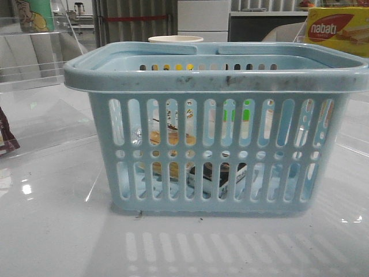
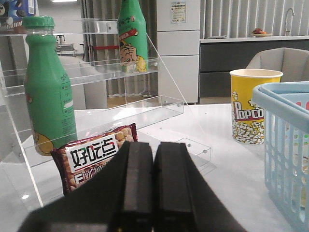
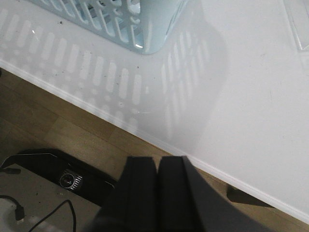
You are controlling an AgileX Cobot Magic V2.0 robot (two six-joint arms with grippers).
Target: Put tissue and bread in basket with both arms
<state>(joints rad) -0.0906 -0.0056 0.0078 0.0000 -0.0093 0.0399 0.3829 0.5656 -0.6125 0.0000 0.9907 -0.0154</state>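
The light-blue basket (image 1: 216, 81) stands in the middle of the front view. Through its slots I see the golden-brown bread (image 1: 155, 137) leaning inside at the left. The black-and-white tissue (image 1: 222, 173) lies on the basket floor near the middle. Neither gripper shows in the front view. My left gripper (image 2: 153, 145) is shut and empty, low over the table, with the basket (image 2: 285, 125) off to one side. My right gripper (image 3: 158, 162) is shut and empty, out past the table's edge, apart from the basket's corner (image 3: 120, 19).
A maroon snack packet (image 2: 91, 154) leans at a clear acrylic shelf (image 2: 120, 72) holding green bottles (image 2: 46, 92). A yellow popcorn cup (image 2: 253, 104) stands behind the basket. A nabati box (image 1: 337, 29) sits at the back right. The table edge (image 3: 159, 142) borders wooden floor.
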